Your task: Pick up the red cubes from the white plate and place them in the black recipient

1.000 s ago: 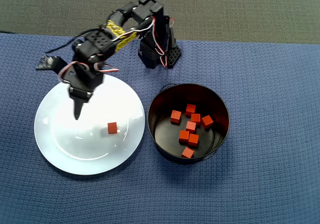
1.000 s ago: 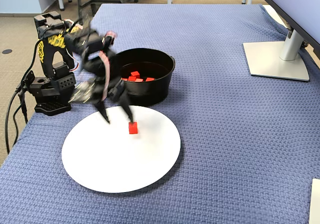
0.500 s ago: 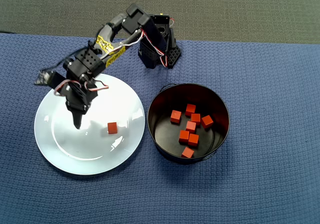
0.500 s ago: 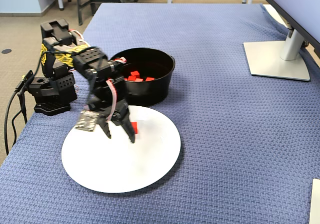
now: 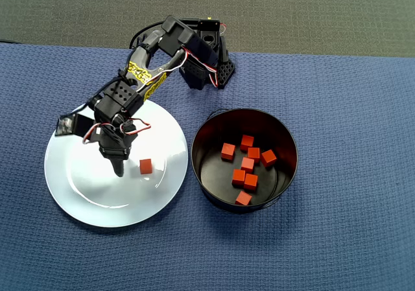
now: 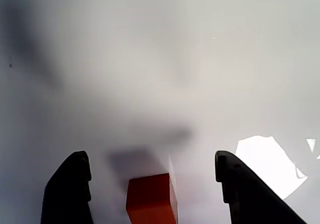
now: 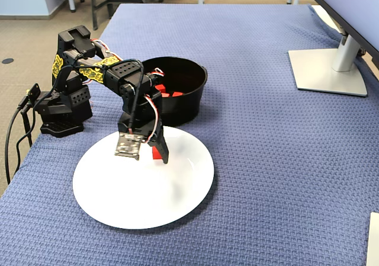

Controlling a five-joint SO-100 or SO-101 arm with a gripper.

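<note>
One red cube (image 5: 146, 166) lies on the white plate (image 5: 97, 194), right of its middle. Several more red cubes (image 5: 248, 164) sit inside the black recipient (image 5: 206, 150), which stands right of the plate. My gripper (image 5: 120, 169) hangs low over the plate, just left of the lone cube in the overhead view. In the wrist view it (image 6: 151, 159) is open, and the cube (image 6: 150, 199) rests on the plate (image 6: 150, 59) between the two black fingers (image 6: 70, 189), touching neither. In the fixed view the gripper (image 7: 153, 157) half hides the cube (image 7: 156, 152).
The arm's base (image 5: 207, 64) stands behind the plate and pot on a blue woven cloth (image 5: 350, 109). In the fixed view a monitor stand (image 7: 328, 70) is at the far right and the table's edge runs near the base at left.
The arm has moved slightly over the plate toward the lone cube and come down over it. The cube has not moved.
</note>
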